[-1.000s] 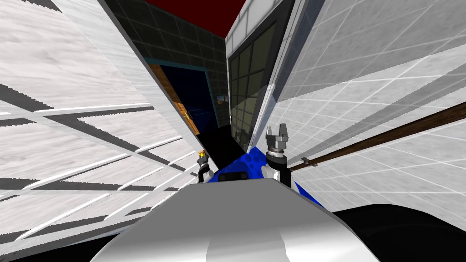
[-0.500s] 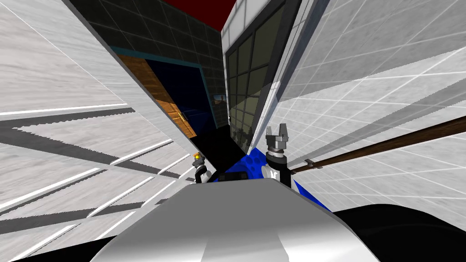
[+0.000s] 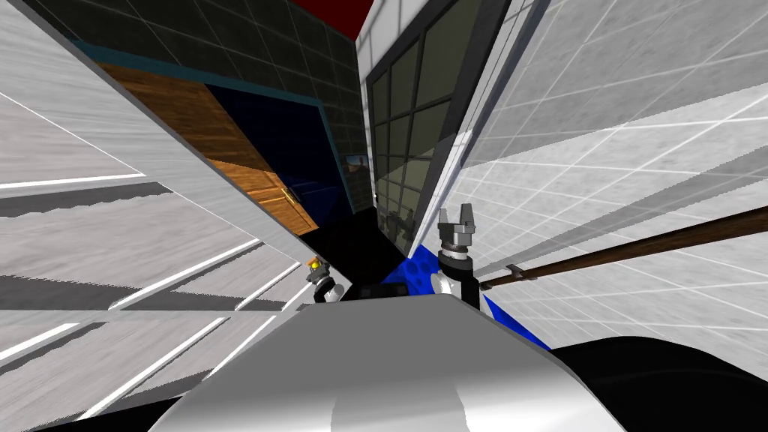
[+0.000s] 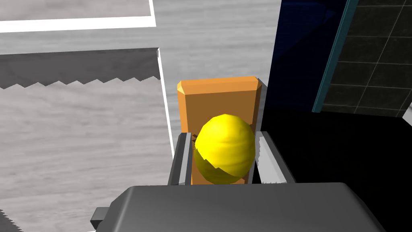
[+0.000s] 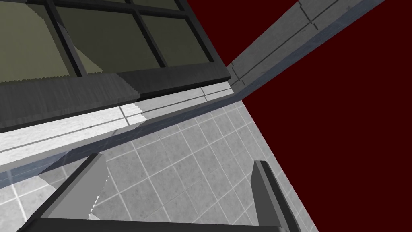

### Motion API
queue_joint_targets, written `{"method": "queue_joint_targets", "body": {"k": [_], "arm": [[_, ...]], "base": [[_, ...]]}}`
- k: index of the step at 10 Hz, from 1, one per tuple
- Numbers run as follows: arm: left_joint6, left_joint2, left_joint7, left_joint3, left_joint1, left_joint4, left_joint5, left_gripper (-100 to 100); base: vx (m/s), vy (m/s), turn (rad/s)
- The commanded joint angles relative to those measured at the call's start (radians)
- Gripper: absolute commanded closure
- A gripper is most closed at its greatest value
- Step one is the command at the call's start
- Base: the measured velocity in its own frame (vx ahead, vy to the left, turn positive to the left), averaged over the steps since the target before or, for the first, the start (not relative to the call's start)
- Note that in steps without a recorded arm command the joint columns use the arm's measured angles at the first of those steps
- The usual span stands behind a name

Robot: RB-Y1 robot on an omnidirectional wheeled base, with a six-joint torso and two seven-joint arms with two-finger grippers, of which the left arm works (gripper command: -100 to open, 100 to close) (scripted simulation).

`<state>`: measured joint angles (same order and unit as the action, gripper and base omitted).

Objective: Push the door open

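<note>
The door (image 3: pixel 150 247), grey-white with panel lines, slants across my left side, and its free edge runs toward a dark tiled wall (image 3: pixel 247 45). Its yellow knob (image 4: pixel 225 149) sits on an orange plate (image 4: pixel 219 96) near that edge. The left gripper (image 4: pixel 224 139) is clenched on the knob, one finger pressed to each side. Past the edge lie a wooden door (image 3: pixel 255 184) and a black area (image 4: pixel 342 161). The right gripper (image 3: pixel 458 220) is raised beside a pale tiled wall (image 3: pixel 615 172), its fingers spread and holding nothing.
</note>
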<state>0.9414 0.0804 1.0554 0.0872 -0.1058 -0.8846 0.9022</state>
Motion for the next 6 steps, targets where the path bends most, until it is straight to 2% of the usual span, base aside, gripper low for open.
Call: {"method": "queue_joint_targets", "body": {"k": [1,4,6], "arm": [[0.026,0.006,0.001,0.029,-0.005,0.016,0.017,100],[0.036,0.001,-0.012,0.065,-0.025,-0.001,0.043,100],[0.047,-0.005,-0.025,0.100,-0.044,-0.018,0.068,100]], "base": [[0.136,0.092,-0.095],[0.094,0.057,-0.065],[0.118,0.071,-0.107]]}}
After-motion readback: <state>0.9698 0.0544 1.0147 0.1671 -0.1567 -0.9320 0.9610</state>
